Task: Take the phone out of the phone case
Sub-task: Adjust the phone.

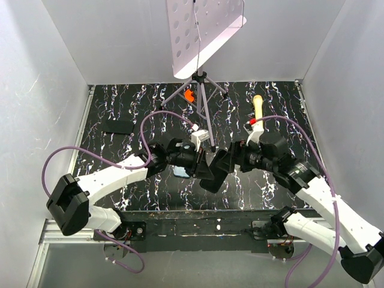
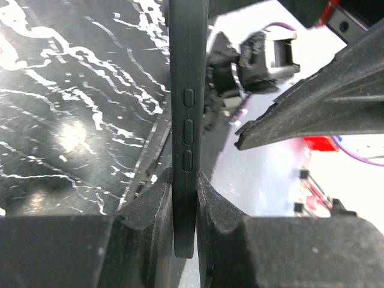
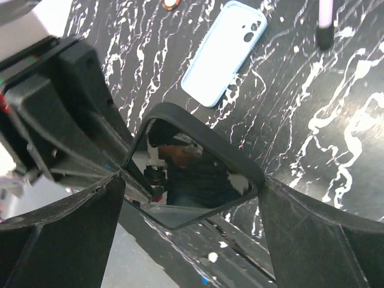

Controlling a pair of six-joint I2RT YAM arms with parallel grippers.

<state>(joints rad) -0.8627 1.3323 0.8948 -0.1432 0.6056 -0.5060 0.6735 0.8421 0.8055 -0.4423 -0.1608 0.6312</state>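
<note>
Tripod stand (image 1: 201,90) at table's (image 1: 120,102) far edge, carrying a perforated white panel (image 1: 201,30). Orange object (image 1: 189,95) beside its legs. Yellow-handled tool (image 1: 258,107) lies right of it; flat dark rectangle (image 1: 117,126) lies left of it

Tripod (image 1: 201,78) at back-centre; open tabletop (image 1: 252,189) front-right

Arms: 2, left arm (image 1: 114,177) and right arm (image 1: 321,189).
Grippers: 2, left gripper (image 2: 185,180) and right gripper (image 3: 192,179).
Phone (image 2: 187,114): 1.
Phone case (image 3: 225,51), light blue: 1.
Tripod stand (image 1: 201,90): 1.
Perforated board (image 1: 201,30): 1.
Yellow-handled tool (image 1: 258,107): 1.
Orange object (image 1: 189,95): 1.
Dark flat rectangle (image 1: 118,126): 1.
Purple cables (image 1: 60,157): 2.
</note>
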